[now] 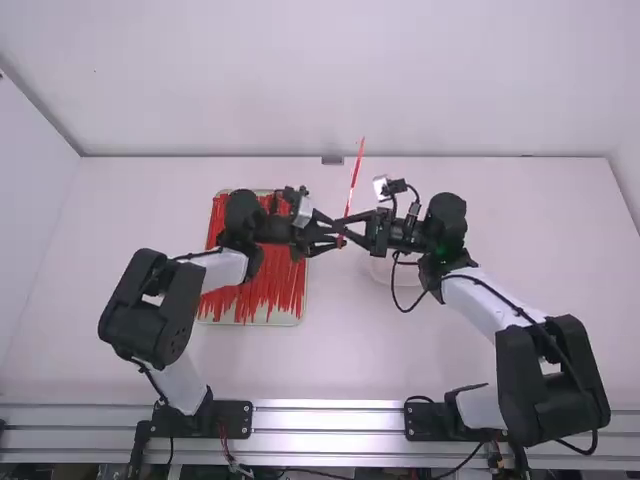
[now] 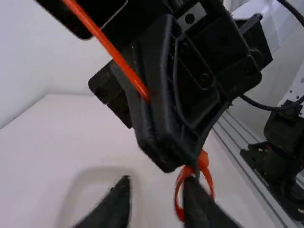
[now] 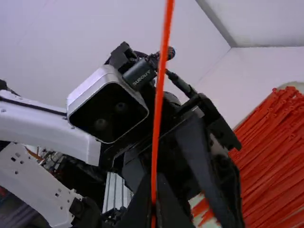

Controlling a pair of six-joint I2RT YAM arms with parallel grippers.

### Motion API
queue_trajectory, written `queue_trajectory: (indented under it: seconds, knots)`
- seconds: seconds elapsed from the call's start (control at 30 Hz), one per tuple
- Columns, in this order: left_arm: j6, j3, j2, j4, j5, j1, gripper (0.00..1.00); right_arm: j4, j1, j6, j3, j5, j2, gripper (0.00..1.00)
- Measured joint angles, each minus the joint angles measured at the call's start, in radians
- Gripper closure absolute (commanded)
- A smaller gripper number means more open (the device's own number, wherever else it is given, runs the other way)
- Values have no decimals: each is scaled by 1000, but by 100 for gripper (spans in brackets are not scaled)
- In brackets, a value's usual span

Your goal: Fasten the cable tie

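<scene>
Claws nose to nose above mid-worktop (image 1: pixel 520 200): left claw (image 1: pixel 333 240) on the left, right claw (image 1: pixel 352 234) on the right, cable tie (image 1: pixel 355 178) between them, its tail rising behind. The tray (image 1: pixel 262 322) of spare ties (image 1: pixel 262 285) lies left, beneath the left arm.

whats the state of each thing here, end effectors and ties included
cable tie, held off the table, lower end looped, tail pointing up
right end effector, shut on the cable tie
left end effector, open, loop beside one finger
spare ties, loose pile on the tray
</scene>
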Motion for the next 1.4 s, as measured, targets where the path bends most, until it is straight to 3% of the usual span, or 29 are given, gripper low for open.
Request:
queue_trajectory:
  seconds: [0.1,0.17,0.4,0.67,0.73,0.93,1.27,1.4]
  knots:
    - [-30,28,0,-21,-12,18,4,77,-29,42,0,-16,0,100]
    - [-43,35,0,-27,-5,23,0,108,-44,53,1,-9,-1,100]
    - [-113,161,1,-146,14,21,1,69,-125,63,3,14,-2,100]
    - [3,291,0,-612,-19,42,1,-217,-195,-71,3,77,-2,100]
    - [79,318,0,-777,-63,49,1,-299,-203,-120,4,108,-3,100]
    - [280,346,0,-1061,-208,50,1,-560,-200,-260,3,257,-3,100]
    - [480,346,0,-1231,-324,66,1,-833,-151,-372,4,654,-3,100]
    - [488,347,1,-1254,-381,84,1,-872,-125,-382,4,778,-3,100]
